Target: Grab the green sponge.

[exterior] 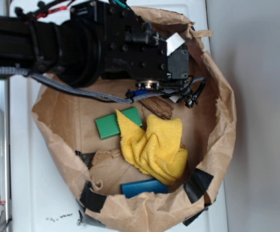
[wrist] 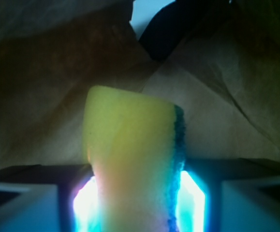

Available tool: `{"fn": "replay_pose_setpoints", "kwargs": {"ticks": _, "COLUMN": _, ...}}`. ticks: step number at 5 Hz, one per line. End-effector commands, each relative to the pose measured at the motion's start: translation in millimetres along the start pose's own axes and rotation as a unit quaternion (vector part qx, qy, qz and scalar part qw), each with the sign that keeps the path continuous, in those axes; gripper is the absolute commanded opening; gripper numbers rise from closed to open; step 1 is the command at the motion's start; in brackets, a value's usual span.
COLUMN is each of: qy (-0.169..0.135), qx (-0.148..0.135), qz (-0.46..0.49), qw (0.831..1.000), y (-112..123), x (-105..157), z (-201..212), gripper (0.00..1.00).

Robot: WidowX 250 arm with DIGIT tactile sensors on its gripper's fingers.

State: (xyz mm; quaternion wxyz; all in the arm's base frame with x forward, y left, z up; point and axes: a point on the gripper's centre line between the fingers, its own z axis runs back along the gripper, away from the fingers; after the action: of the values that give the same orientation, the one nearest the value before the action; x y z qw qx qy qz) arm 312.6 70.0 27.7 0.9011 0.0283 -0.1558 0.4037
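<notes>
In the wrist view the sponge point(wrist: 132, 164) fills the middle: a yellow foam block standing upright, its top edge slanting, with a dark green scrubbing layer running down its right side. The gripper point(wrist: 137, 203) has its jaws closed against the sponge's two sides, pale panels pressing in from left and right, with bright glare at the contact. Behind it are creased brown paper walls.

The exterior view does not show the sponge; the black arm point(exterior: 81, 43) hides it. Instead it shows the whole paper bag point(exterior: 217, 145) on the white bench point(exterior: 43, 203). Inside, from left to right, lie a green block point(exterior: 108, 125), a blue block point(exterior: 143, 187), a crumpled yellow cloth point(exterior: 156, 147) and a brown wood piece point(exterior: 158, 107).
</notes>
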Motion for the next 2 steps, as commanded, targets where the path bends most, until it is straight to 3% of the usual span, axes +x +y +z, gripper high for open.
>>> {"fn": "replay_pose_setpoints", "kwargs": {"ticks": 1, "qy": -0.010, "qx": -0.007, "qz": 0.010, "qw": 1.000, "y": 0, "x": 12, "z": 12, "gripper": 0.00}}
{"fn": "replay_pose_setpoints", "kwargs": {"ticks": 2, "qy": 0.018, "qx": -0.025, "qz": -0.010, "qw": 0.999, "y": 6, "x": 13, "z": 46, "gripper": 0.00}}
